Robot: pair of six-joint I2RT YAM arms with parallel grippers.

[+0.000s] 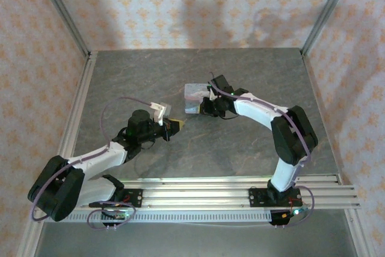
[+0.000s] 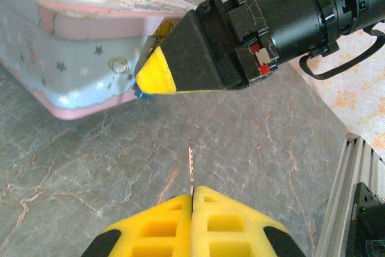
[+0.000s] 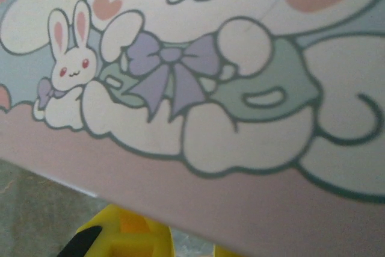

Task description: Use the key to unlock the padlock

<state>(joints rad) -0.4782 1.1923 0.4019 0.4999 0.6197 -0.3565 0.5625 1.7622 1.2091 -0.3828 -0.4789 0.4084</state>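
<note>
Left gripper (image 2: pixel 192 201) clamps the thin silver key (image 2: pixel 191 170), aimed at the tiny dark padlock (image 2: pixel 138 93) on the pale blue tin (image 2: pixel 66 70); right gripper (image 2: pixel 153 77) seemingly steadies it, grip unclear

Tin (image 2: pixel 72 58) on the bench (image 2: pixel 271 148), ahead of the left end effector (image 2: pixel 192 201) (key (image 2: pixel 191 170) jutting forward); right end effector (image 2: pixel 156 58) against it.

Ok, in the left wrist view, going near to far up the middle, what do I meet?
Left gripper, jaws shut → key sticking out of it → bare tabletop → right gripper → cartoon tin behind it.
</note>
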